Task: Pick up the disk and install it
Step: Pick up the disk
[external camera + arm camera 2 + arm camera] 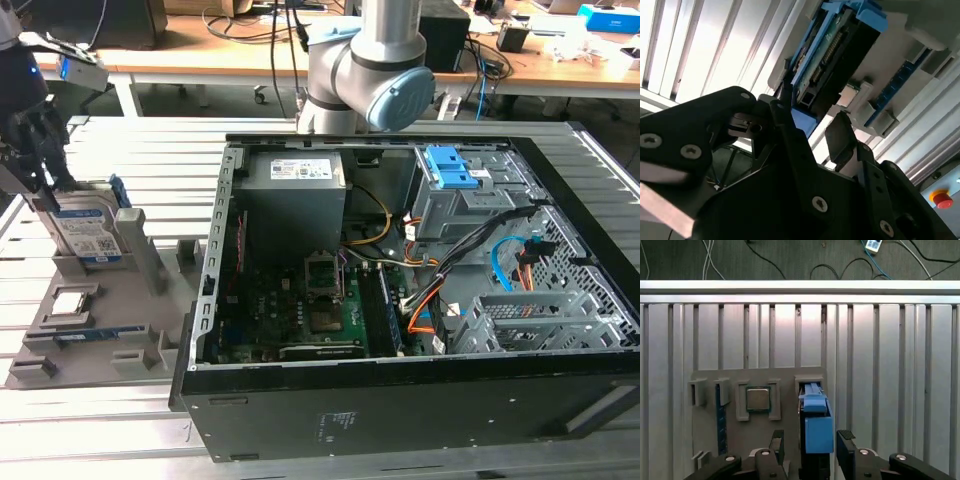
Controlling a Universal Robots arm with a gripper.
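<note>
- The gripper [811,442] is released. Its two black fingers [845,440] are spread on either side of the disk, with a gap showing on each side in the first wrist view.
- The disk [816,422] stands on edge in a slot of the grey parts holder [752,432], blue bracket uppermost. In the exterior view the disk [85,235] sits at that view's left, just under the gripper [40,165].
- A processor chip [758,399] lies in its own pocket of the same holder, beside the disk. The holder rests on the slatted aluminium table [890,365].
- Farther off, toward the exterior view's right, the open computer case [400,400] lies on the table. Its grey drive bay [455,215], topped by a blue latch [450,165], is well apart from the disk.
- Progress, as I judge it, is early. The gripper is lined up over the disk, but nothing is grasped or lifted, so both the pick-up and the install are left to do.
</note>
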